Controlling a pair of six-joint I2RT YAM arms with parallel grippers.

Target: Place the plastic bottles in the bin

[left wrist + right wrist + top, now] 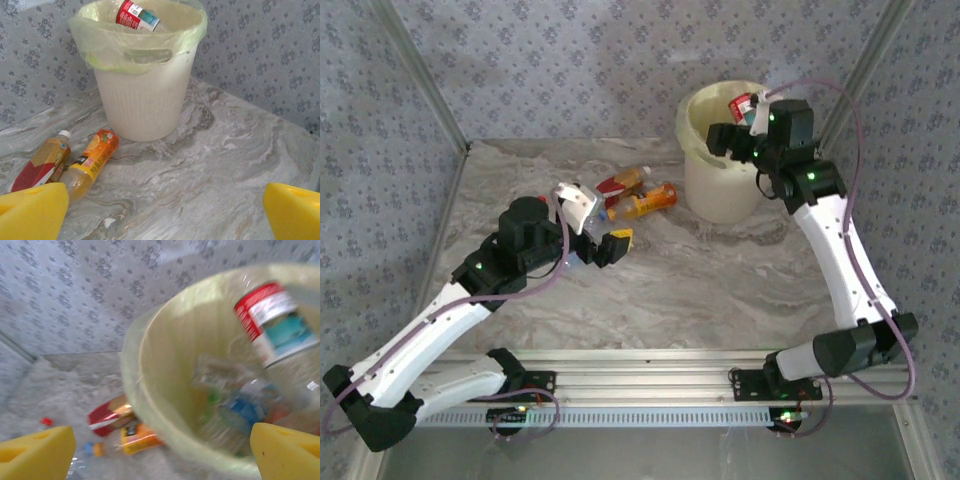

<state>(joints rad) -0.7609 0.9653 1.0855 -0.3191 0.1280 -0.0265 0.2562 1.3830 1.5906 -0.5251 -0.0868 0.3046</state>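
Standing at the far right of the marble table [720, 290], the bin [720, 195] is seen from the overhead camera. The right pincer [735, 130] is held over its rim, and a red-labelled bottle [745, 105] is seen just beside its fingers, above the bin's mouth. The left pincer [598, 222] is held high above the middle of the table, its fingers spread wide with nothing between them. Just beyond it, an amber bottle [620, 182] and an orange bottle [652, 202] lie side by side on the table, left of the bin.

From the left wrist, the two yellow pads [30, 210] are found at opposite edges, fully apart and gripping nothing. The amber bottle [42, 165] and the orange bottle [92, 160] are seen touching each other, near the bin's foot. A pale green bag [100, 50] is folded over the bin's rim.

From the right wrist, the pads [35, 455] are likewise set wide apart, and nothing is clamped between them. The red-labelled bottle [272, 320] is seen blurred inside the bin's mouth, above several crushed bottles [240, 410] at the bottom.
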